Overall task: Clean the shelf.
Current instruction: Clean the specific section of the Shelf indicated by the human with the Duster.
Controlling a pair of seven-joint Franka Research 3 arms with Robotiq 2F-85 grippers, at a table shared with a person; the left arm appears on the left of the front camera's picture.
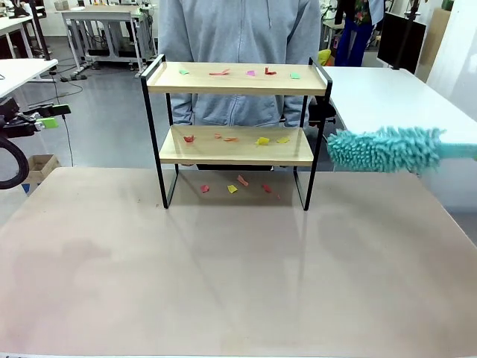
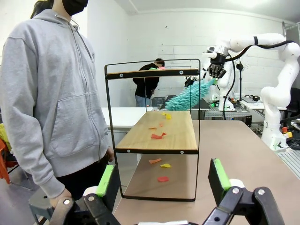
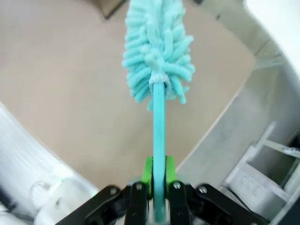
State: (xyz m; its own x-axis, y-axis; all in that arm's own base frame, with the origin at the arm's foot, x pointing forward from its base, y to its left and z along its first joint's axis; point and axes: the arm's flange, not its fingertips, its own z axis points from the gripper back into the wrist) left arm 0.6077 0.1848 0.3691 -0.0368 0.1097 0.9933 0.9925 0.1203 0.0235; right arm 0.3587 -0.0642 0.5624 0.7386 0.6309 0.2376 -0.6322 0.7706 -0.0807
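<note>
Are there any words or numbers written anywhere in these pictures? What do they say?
No text can be read anywhere.
The shelf, the teal duster, the person's grey hoodie and the table carry no print that shows.
The cardboard box on the floor is too small to tell.

Right arm, upper right of frame: glossy white rounded segments, black cable. Left end effector and right end effector: black, green pads.
</note>
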